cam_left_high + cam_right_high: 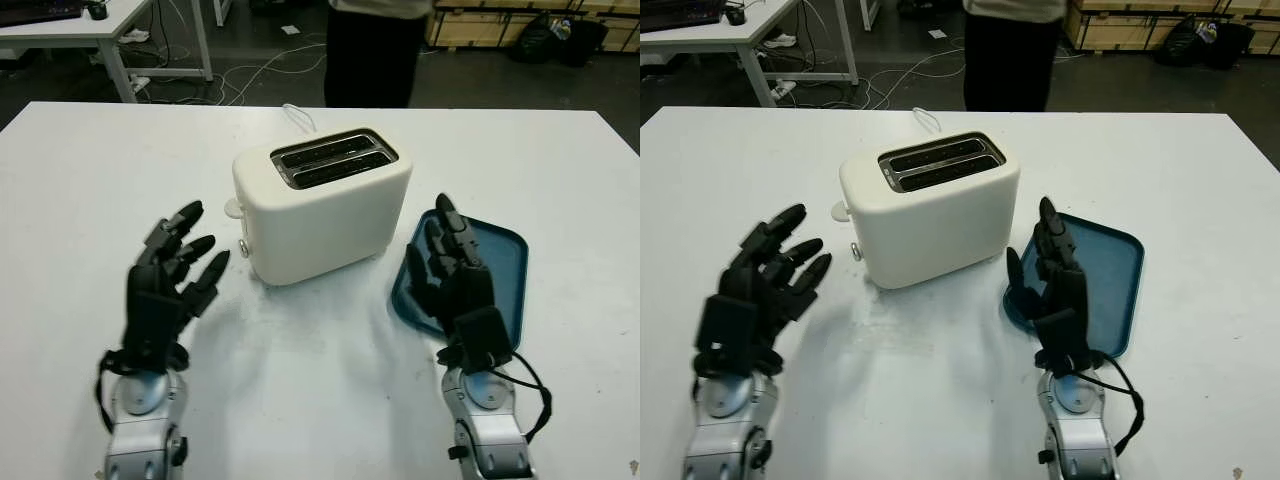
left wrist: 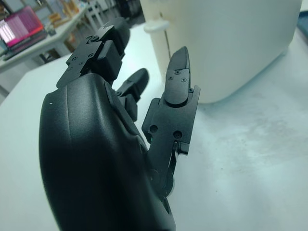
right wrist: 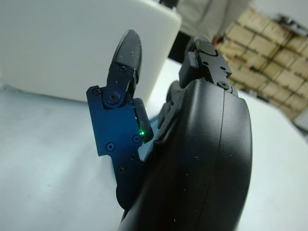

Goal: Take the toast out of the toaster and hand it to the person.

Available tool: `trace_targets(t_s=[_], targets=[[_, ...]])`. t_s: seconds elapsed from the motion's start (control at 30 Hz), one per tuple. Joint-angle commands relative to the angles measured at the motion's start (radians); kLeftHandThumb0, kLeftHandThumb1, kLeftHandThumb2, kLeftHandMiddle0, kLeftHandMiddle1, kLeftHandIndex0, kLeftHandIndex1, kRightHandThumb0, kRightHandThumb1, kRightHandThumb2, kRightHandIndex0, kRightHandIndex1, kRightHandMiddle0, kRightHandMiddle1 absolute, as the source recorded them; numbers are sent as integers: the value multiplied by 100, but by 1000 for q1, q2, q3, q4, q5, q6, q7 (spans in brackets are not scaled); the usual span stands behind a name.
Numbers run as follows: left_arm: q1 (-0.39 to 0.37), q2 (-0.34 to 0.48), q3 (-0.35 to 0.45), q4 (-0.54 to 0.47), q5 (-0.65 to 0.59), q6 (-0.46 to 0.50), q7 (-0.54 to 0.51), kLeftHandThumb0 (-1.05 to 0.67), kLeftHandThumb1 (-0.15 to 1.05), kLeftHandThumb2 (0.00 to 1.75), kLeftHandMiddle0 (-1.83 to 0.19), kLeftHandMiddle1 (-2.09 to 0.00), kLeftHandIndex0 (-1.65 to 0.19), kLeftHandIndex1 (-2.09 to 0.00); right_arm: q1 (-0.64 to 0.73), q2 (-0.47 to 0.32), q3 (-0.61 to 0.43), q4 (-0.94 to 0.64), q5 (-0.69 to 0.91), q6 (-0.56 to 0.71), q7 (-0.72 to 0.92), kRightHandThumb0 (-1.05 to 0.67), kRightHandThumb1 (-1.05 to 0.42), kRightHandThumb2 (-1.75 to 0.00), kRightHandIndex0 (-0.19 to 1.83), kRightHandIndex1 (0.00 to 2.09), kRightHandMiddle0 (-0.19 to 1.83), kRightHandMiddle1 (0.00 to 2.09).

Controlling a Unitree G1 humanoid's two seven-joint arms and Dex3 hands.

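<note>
A cream two-slot toaster (image 1: 322, 205) stands in the middle of the white table (image 1: 100, 200); its slots (image 1: 333, 159) look dark and no toast rises above them. My left hand (image 1: 172, 275) is open, low over the table to the toaster's left, holding nothing. My right hand (image 1: 449, 270) is open on the toaster's right, over the near edge of a blue tray (image 1: 500, 262). A person (image 1: 372, 45) in dark trousers stands beyond the table's far edge. The left wrist view has the toaster (image 2: 226, 43) close ahead of the fingers (image 2: 179, 79).
The blue tray lies flat right of the toaster with nothing on it. A white cord (image 1: 298, 116) runs from the toaster toward the far edge. Another desk (image 1: 70, 25) and floor cables (image 1: 240, 80) lie beyond the table.
</note>
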Motion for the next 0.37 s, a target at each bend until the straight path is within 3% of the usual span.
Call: trace_targets(t_s=[0.0,0.33], targets=[[4,-29,-20,-5,14,8,17,-29,92,37,-8,-58,-22,-14,6,3,4,-34,-8,53,4,-46,-92,-62,9,1,11,1],[-5,-3,-33,5,2,-15,14,-33,92,34,-15,-58,-30,-14,-5,-5,5,-79,-21,132,9,-45,-92,-64,11,1,12,1]])
